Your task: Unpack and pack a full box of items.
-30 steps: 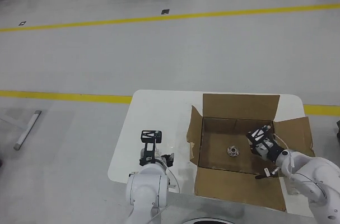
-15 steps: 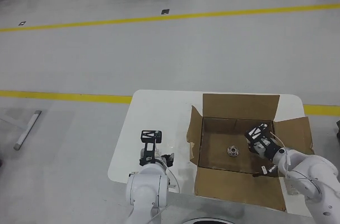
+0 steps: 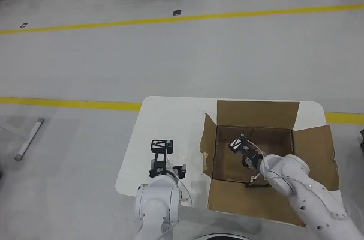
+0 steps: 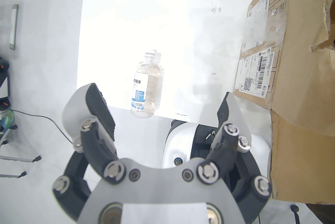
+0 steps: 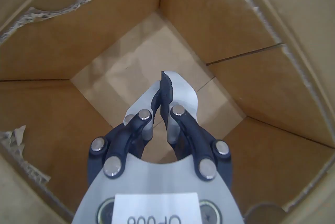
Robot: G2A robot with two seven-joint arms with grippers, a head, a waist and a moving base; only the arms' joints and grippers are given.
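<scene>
An open cardboard box (image 3: 258,114) stands on the right half of the white table (image 3: 170,114). My right gripper (image 3: 237,144) is down inside it, toward the box's left wall. In the right wrist view the right gripper (image 5: 163,78) is shut with nothing between its pads, above the bare box floor (image 5: 136,60). My left gripper (image 3: 162,145) hangs open over the table left of the box. In the left wrist view the left gripper (image 4: 159,94) is above a clear labelled bottle (image 4: 146,86), which lies on its side near the table's front edge.
The box's flaps are folded outward on all sides, with torn tape along their edges (image 5: 36,13). The box's outer wall (image 4: 293,52) carries shipping labels and stands close to the bottle. White table surface lies bare left of and behind the bottle.
My right arm has swung from the box's right side across to its left part, and it now covers the small round item that lay on the box floor. The left arm has kept still.
</scene>
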